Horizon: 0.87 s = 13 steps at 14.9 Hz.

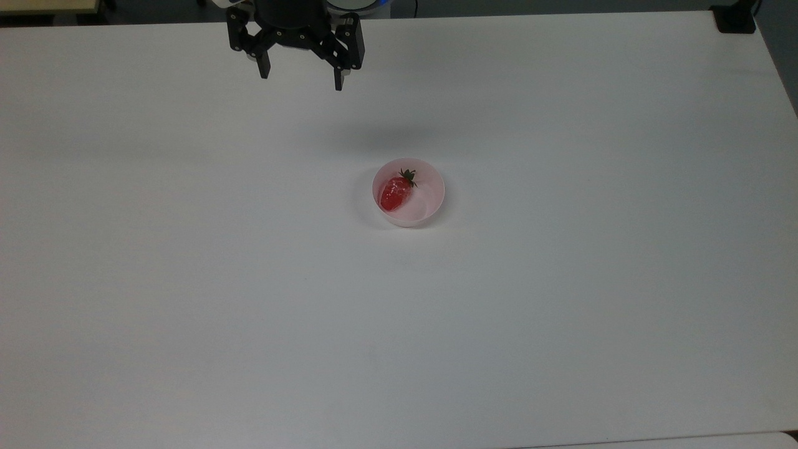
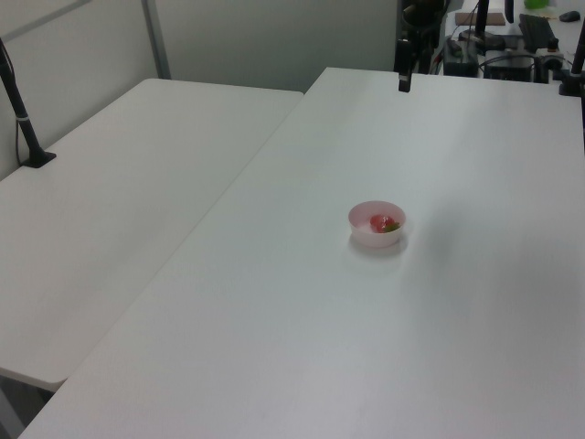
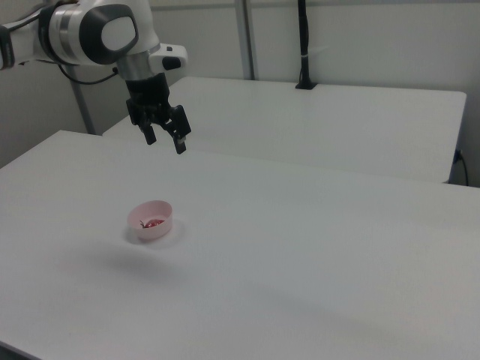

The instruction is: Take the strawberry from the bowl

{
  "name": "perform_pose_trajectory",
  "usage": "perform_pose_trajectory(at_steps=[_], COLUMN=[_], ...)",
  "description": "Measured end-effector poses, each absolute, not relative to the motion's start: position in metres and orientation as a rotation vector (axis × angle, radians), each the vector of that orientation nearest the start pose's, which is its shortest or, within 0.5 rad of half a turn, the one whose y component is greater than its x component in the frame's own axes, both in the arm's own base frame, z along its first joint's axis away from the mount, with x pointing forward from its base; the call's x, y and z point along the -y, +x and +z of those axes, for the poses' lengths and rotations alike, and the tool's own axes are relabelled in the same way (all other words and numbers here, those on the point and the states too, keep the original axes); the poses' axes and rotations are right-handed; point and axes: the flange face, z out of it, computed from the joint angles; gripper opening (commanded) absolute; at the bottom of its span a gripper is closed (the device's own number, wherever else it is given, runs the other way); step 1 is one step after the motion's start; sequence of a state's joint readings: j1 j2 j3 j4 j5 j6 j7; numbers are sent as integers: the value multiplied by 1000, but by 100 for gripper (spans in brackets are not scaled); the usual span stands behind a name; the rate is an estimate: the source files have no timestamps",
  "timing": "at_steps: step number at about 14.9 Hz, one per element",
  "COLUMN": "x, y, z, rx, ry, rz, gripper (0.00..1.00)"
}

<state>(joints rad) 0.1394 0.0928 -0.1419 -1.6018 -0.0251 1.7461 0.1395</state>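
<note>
A glossy red strawberry (image 1: 395, 193) with a green cap lies in a small pale pink bowl (image 1: 432, 201) near the middle of the white table. The strawberry (image 2: 381, 223) sits toward the bowl's right side in the left view, inside the bowl (image 2: 366, 234). In the right view the bowl (image 3: 160, 225) holds the strawberry (image 3: 154, 223). My black gripper (image 1: 302, 75) hangs open and empty in the air, far from the bowl, toward the top view's upper left. The right view puts the gripper (image 3: 165, 141) well above the bowl. One finger (image 2: 403, 80) shows at the left view's top.
A broad white table (image 1: 561, 312) surrounds the bowl. A second white table (image 3: 337, 120) stands alongside, with a black post (image 3: 304, 45) on it. A black clamp (image 1: 735, 19) sits at the top view's upper right corner. Equipment and cables (image 2: 512, 37) crowd the left view's far end.
</note>
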Motion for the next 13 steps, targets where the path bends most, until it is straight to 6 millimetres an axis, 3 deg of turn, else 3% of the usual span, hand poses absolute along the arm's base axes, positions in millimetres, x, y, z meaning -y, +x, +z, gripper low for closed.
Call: perform_pose_trajectory(at_steps=[13], x=[3], y=[594], z=[571], rx=[-225], ry=[-3169], rz=[-58], gripper=[100])
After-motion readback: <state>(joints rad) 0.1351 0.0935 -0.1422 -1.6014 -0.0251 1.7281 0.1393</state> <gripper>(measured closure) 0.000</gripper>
